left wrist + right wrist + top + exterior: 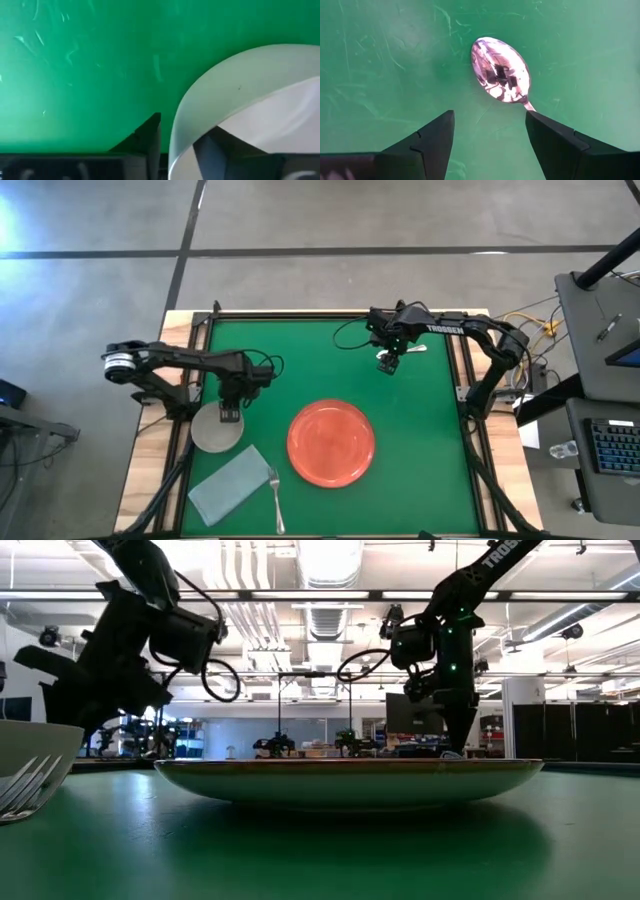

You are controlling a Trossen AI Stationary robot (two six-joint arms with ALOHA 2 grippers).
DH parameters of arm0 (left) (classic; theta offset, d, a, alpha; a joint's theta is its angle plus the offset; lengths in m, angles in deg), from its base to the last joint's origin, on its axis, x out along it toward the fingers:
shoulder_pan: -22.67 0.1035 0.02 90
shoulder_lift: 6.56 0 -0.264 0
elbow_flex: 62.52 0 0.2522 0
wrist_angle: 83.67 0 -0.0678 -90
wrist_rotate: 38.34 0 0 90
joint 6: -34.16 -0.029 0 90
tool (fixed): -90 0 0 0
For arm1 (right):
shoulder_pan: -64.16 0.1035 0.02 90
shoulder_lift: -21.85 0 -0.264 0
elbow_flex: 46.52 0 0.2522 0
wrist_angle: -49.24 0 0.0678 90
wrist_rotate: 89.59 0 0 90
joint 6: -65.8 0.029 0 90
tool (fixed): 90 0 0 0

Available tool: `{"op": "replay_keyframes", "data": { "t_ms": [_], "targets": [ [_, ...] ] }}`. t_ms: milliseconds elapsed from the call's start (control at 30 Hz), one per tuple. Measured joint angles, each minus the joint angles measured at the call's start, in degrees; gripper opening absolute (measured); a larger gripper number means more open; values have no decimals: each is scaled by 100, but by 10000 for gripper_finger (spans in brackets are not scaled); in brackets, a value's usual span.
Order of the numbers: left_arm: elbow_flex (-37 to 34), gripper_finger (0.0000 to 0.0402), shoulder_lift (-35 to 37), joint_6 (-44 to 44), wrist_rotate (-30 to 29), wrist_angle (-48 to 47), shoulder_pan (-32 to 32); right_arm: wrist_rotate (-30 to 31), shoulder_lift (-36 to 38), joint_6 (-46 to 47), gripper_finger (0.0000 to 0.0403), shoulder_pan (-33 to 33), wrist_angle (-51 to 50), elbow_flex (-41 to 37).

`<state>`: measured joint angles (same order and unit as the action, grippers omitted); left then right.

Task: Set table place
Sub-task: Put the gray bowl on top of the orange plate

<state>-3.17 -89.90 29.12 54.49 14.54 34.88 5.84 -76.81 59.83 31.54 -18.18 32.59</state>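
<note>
The grey bowl (214, 430) stands on the green table (420, 470) near its left edge. My left gripper (230, 416) is over the bowl's rim and closing on it. The round orange-red plate (331, 442) lies at the table's middle, toward the near edge. The silver fork (275, 498) rests beside a folded napkin. The silver spoon (500, 70) lies flat toward the far edge. My right gripper (490, 130) hovers open just above it, one fingertip at the spoon's neck (527, 104), touching nothing. In the low view the plate (350, 780) hides the spoon. My left gripper (177, 135) is closing on the bowl's side wall (180, 125) at the rim, with one finger inside (212, 152) the hollow and one outside (150, 135). The fingers come from above, pointing down. In the low view the bowl (35, 750) sits upright at table level.
A grey-green folded napkin (232, 484) lies at the near left, just before the bowl, with the fork along its right edge. Bare green top spreads right of the plate and across the far half. Black rails and a wooden border (150, 450) frame the table.
</note>
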Motion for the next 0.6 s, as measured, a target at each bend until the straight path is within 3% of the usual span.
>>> {"op": "replay_keyframes", "data": {
  "t_ms": [200, 400, 600],
  "targets": [
    [56, 7, -180, 19, 6, 74, 4, 2, 0, -1, 239, 0, -10, 0],
    [152, 1, -141, 366, 198, 102, 15, 2, 0, 1, 239, 0, -14, 0],
    [494, 0, -9, 1242, 575, 98, 16, 2, 0, 2, 238, 0, -14, 0]
  ]
}}
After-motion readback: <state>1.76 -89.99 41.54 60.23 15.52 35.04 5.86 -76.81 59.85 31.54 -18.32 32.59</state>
